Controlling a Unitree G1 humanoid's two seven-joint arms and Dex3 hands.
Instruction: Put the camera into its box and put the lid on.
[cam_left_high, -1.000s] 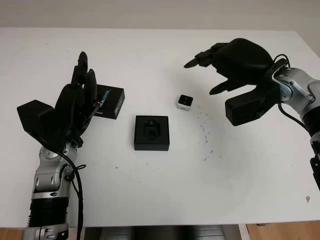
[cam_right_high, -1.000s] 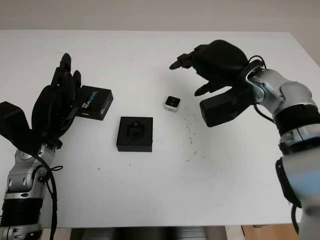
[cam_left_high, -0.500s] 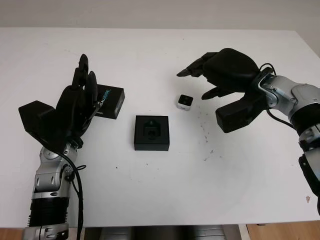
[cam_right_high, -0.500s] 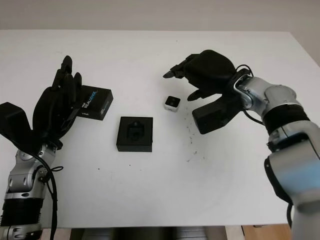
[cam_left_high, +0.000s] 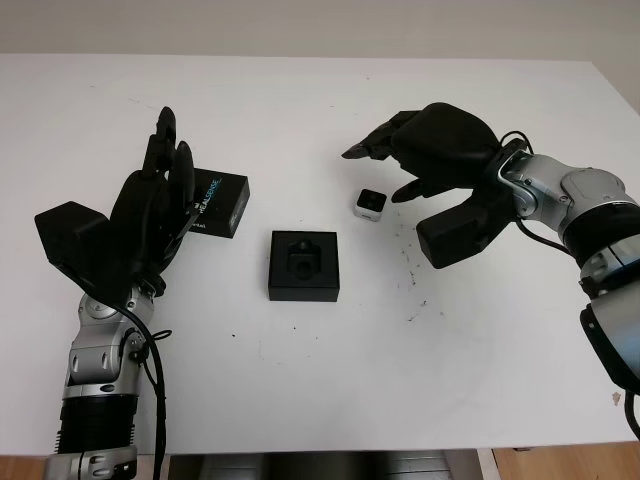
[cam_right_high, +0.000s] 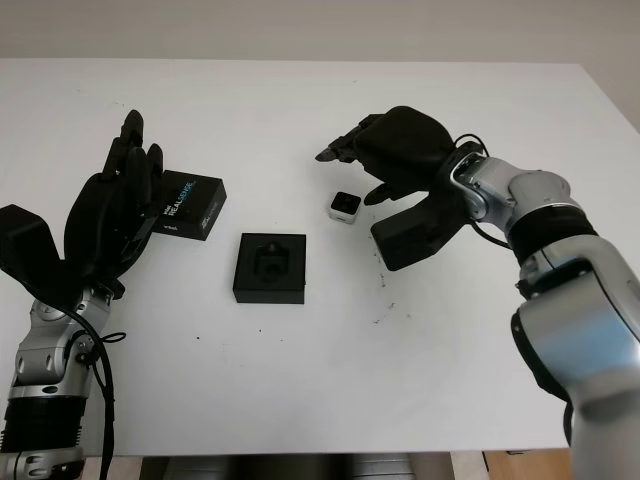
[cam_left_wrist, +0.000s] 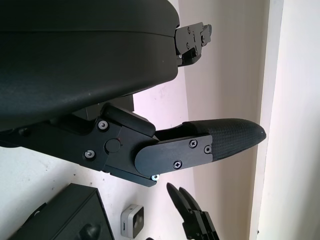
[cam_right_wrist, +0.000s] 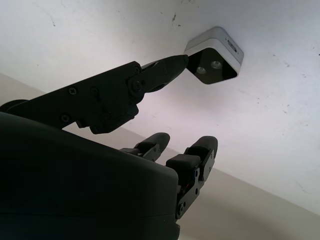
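The left hand is raised open beside the lid; the open box sits mid-table — the camera just right of it, ungrasped. The right hand hovers open above it — reaching step; next, fingers must close around the camera.

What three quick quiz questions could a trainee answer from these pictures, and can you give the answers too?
1. True or false: the small camera already sits inside the open black box.
2. Which hand is close to the camera: A) left hand, B) right hand?
3. Fill in: the printed box lid lies on the white table beside the ____ hand.

Key:
1. False. The camera stands on the table, apart from the box, on the side toward the right hand.
2. B. It is open, with its fingers near the camera and nothing held.
3. Left. That hand is open and holds nothing.
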